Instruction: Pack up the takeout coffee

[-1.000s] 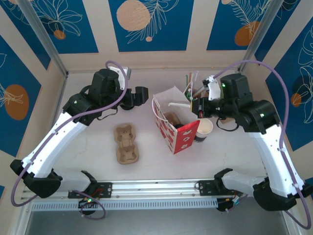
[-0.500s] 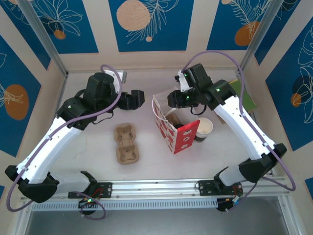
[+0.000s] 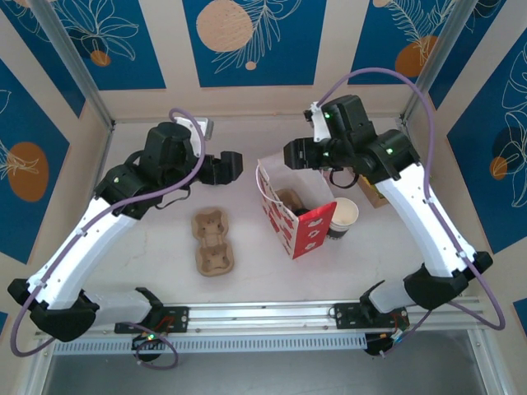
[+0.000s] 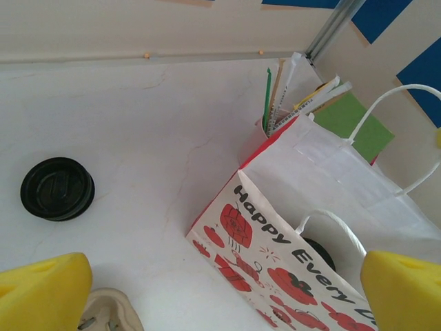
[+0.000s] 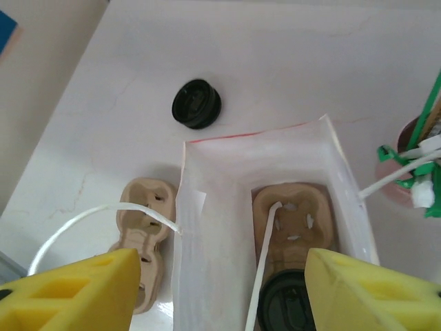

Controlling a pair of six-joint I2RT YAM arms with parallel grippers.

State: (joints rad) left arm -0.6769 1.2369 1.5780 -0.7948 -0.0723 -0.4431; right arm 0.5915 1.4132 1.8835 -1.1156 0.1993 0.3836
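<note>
As black-lidded white paper cup sits in brown pulp carrier inside red-printed paper bag, placing looks done; right gripper jaws apart, empty; left gripper same. Next: withdraw clear of bag.

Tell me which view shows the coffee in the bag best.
The right wrist view. It looks down into the bag and shows the coffee, black lid up, on the carrier. The left wrist view shows a dark sliver of the lid at the bag's mouth. The top view gives a dark patch, too small to tell.
</note>
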